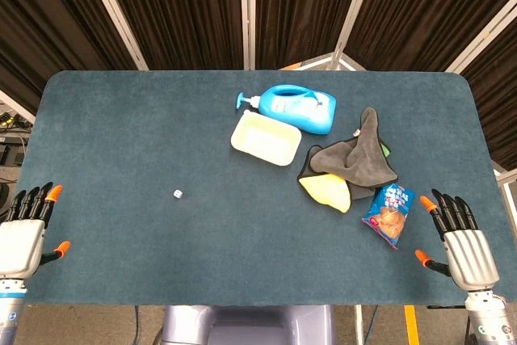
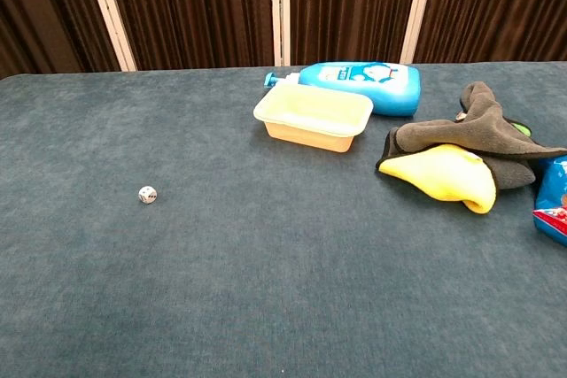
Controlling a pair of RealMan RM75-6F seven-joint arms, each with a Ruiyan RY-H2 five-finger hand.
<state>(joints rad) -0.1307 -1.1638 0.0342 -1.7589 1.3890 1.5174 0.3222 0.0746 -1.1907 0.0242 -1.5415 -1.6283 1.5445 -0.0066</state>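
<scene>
The right robot hand [image 1: 462,246] rests flat at the near edge of the blue bench [image 1: 161,135] with its fingers spread and nothing in it, just beside a blue snack bag [image 1: 389,214]. The left robot hand [image 1: 24,233] lies the same way at the other near corner, holding nothing, well apart from a little white die [image 1: 178,194]. Farther back sit a yellow cloth [image 1: 327,189] under a gray cloth [image 1: 355,157], a pale yellow tray [image 1: 265,138] and a blue bottle [image 1: 297,108] lying on its side.
</scene>
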